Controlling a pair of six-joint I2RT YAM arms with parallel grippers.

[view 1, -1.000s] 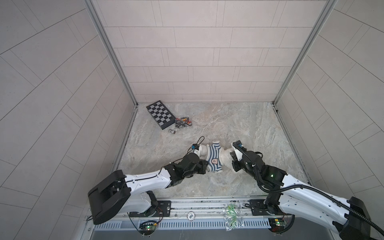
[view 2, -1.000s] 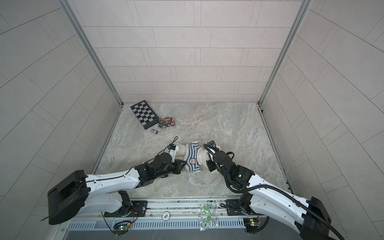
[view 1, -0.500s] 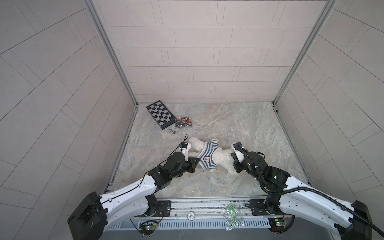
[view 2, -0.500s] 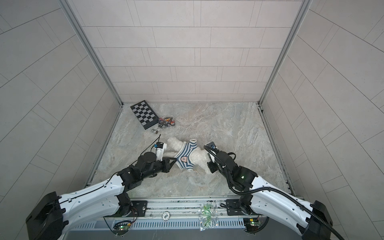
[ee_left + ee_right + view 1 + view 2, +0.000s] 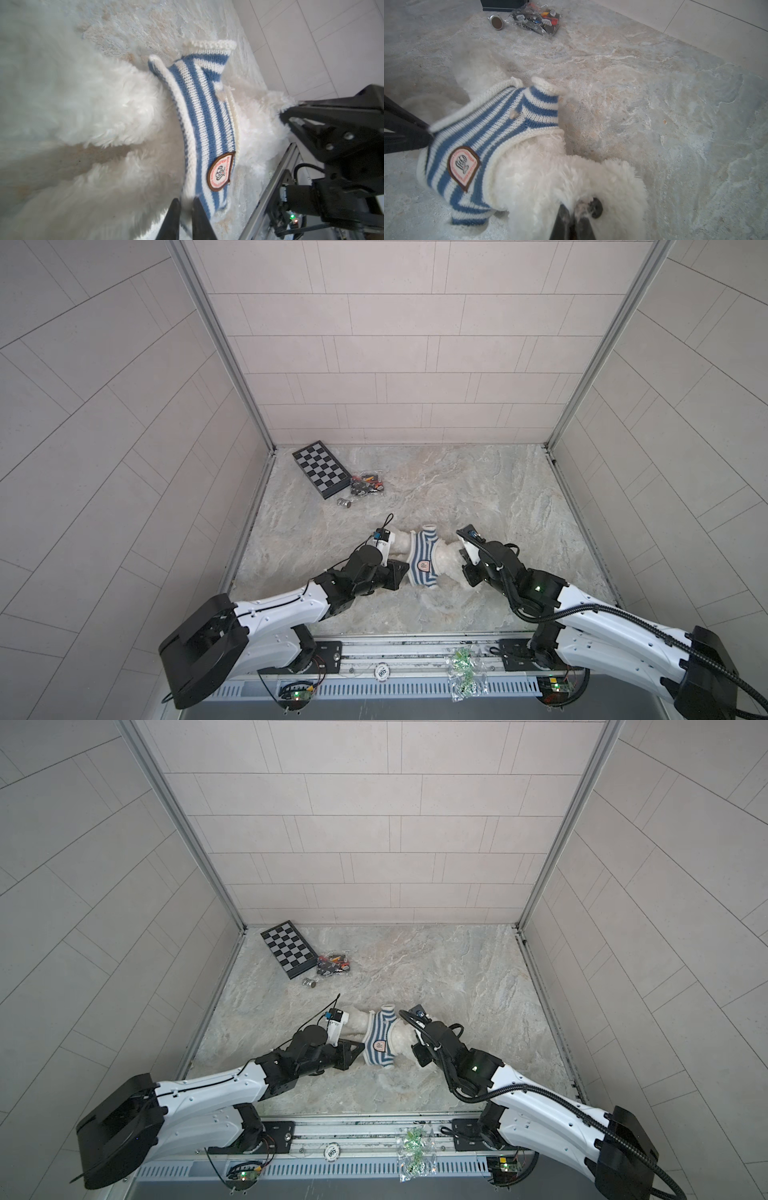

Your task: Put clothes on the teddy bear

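While one chessboard and one parts bag lie back-left, the left gripper stands slightly open around the hem of the one striped shirt. The single teddy bear lies between the two grippers, its face fur pinched in the closed right gripper.

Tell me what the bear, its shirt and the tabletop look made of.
Bear: white plush with a long fluffy pile, probably synthetic.
Shirt: blue-and-white knit yarn, with visible stitch rows and white edging.
Tabletop: matte, with stone-like veining; possibly a printed surface.
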